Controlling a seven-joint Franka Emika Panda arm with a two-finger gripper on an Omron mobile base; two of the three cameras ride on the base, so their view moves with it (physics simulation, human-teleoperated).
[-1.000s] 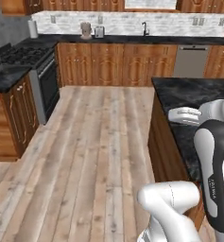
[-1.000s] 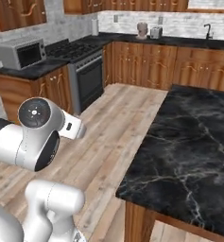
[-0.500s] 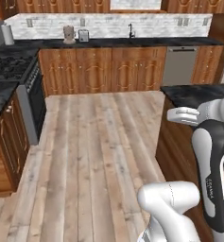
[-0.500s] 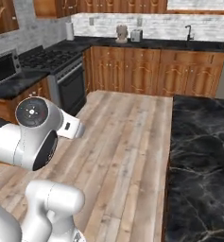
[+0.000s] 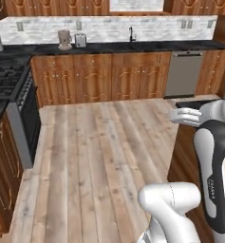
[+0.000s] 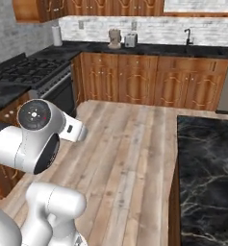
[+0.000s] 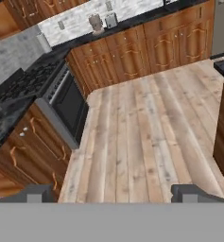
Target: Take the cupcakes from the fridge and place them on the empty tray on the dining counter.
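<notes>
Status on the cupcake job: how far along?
Nothing looks done. The claw is open and empty, its tips wide apart over bare wooden floor. The dining counter shows bare marble on the part in view. In hand: the base stands mid-kitchen facing the wall counter. Left: everything, from reaching the fridge to placing the cupcakes.
</notes>
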